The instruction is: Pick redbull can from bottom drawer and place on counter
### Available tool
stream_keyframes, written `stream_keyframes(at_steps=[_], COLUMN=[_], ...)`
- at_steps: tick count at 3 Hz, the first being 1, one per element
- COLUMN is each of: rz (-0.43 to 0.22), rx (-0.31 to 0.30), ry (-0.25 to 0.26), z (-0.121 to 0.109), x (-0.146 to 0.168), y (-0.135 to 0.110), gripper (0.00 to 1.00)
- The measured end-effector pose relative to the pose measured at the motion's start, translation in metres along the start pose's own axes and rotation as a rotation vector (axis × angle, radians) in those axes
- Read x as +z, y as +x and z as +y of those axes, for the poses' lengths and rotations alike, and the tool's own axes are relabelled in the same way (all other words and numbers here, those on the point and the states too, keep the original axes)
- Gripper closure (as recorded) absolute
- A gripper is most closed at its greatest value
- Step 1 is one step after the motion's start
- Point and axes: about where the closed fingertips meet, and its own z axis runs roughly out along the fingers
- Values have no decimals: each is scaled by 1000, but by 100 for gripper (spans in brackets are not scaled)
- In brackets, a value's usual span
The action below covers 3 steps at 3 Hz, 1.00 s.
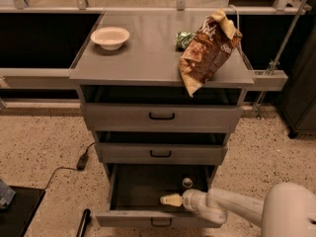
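The bottom drawer (pixel 148 218) is pulled open, its dark inside showing. The redbull can (pixel 187 183) stands upright at the back right of the drawer, only its silver round top clear. My gripper (pixel 168 200) reaches into the drawer from the right on a white arm. Its pale tips point left and sit in front of and a little left of the can, apart from it. The counter (pixel 148 53) is the grey top of the cabinet.
On the counter stand a white bowl (pixel 110 36) at the left, a brown chip bag (pixel 207 51) overhanging the front right edge, and a green wrinkled packet (pixel 184 38) behind it. Two shallower drawers (pixel 161 116) sit above. A black cable (pixel 81 162) lies on the floor.
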Motion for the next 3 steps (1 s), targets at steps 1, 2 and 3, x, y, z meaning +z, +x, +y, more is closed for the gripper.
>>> stream_keyframes(at_steps=[1,2,3], rz=[-63,-63,-63], rx=[61,61,61], ry=[-28,-28,-28], z=[7,7,7], x=[36,36,36], y=[7,7,7], gripper=[0,0,19])
